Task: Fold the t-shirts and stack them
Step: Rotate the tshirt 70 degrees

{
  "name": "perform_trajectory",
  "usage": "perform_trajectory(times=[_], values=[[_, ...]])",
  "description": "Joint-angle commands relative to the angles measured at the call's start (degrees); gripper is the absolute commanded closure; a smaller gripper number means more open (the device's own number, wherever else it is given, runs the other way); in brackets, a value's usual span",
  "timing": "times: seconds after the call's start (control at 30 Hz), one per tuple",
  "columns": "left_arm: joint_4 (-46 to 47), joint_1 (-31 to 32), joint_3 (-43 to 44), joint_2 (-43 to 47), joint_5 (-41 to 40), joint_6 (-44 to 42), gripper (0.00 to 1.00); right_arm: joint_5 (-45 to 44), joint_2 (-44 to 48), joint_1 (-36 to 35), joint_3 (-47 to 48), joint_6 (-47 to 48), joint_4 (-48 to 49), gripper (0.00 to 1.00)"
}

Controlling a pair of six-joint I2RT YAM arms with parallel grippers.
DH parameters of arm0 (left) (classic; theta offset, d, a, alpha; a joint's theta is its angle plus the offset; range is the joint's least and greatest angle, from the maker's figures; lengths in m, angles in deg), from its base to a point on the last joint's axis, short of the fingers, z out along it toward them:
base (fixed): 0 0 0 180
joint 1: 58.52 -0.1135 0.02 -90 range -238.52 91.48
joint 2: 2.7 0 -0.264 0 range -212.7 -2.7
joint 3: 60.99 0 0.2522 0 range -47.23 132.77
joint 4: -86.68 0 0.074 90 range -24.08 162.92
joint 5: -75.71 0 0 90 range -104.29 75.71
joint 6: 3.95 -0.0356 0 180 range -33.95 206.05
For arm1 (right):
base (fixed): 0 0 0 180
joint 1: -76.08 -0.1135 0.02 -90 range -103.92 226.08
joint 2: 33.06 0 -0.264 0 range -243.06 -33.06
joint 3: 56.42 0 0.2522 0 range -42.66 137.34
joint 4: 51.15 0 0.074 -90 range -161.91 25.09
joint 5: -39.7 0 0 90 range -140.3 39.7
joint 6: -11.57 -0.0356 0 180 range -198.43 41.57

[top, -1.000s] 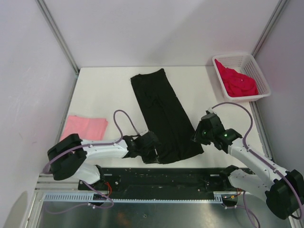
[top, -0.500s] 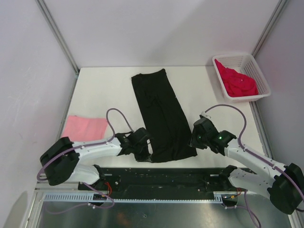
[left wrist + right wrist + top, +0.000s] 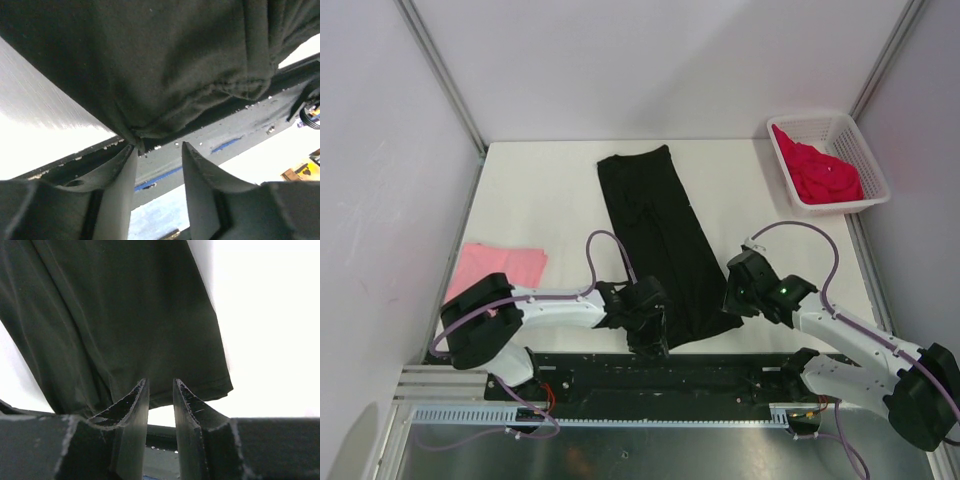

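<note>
Shirt being worked: black shirt point(image 3: 655, 235) lies on the table point(image 3: 540, 190) as a long narrow strip. Its near end sits between the two grippers and its far end is well beyond both.
Left gripper point(image 3: 160, 147): jaws stand apart at a middling gap with nothing between them. The strip's bunched hem corner touches one fingertip, just ahead of it.
Right gripper point(image 3: 160, 382): fingers are close together with a thin gap between them, and no cloth is visibly pinched. The strip's near right corner lies just past the tips.
Reason for the placing: one gripper at each near corner suggests both are set to take that end and carry it toward the far end, folding the strip shorter.
Pink shirt point(image 3: 500, 268): folded flat, well off to the outer side of the left gripper. It is probably the base of the stack.
Red shirt point(image 3: 823, 175): crumpled in the basket point(image 3: 865, 140), far beyond the right gripper and not yet folded.
Progress: roughly midway.
Risk: the hem is soft and rumpled at the left corner, so a shallow pinch may catch only one layer.
</note>
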Motion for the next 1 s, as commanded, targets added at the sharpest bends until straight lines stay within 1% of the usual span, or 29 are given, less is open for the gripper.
perform_trajectory(times=[0.0, 0.17, 0.27, 0.4, 0.53, 0.7, 0.97], values=[[0.6, 0.0, 1.2, 4.9, 4.0, -4.7, 0.52, -1.6, 1.1, 0.3, 0.0, 0.3, 0.1, 0.69], [0.6, -1.4, -0.2, 9.9, 5.3, -6.0, 0.51, -0.7, 0.5, -2.2, 0.5, 0.6, 2.4, 0.69], [0.3, -2.5, -1.7, 12.2, 3.6, -4.9, 0.53, 0.8, -0.6, -5.7, 0.6, 1.4, 5.4, 0.67], [-1.7, -4.0, -6.1, 17.2, -2.1, 0.7, 0.53, 1.3, -4.8, -10.8, 2.2, 2.7, 8.8, 0.66], [-2.9, -5.0, -9.9, 20.5, -5.6, 6.0, 0.51, 0.4, -10.7, -15.4, 5.3, 4.4, 10.5, 0.65], [-3.0, -5.1, -10.1, 19.5, -5.9, 7.1, 0.49, -1.8, -17.1, -18.8, 9.2, 5.4, 9.6, 0.65], [-2.8, -5.1, -9.8, 17.0, -5.9, 6.8, 0.49, -1.9, -19.5, -20.4, 10.0, 5.6, 9.5, 0.63]])
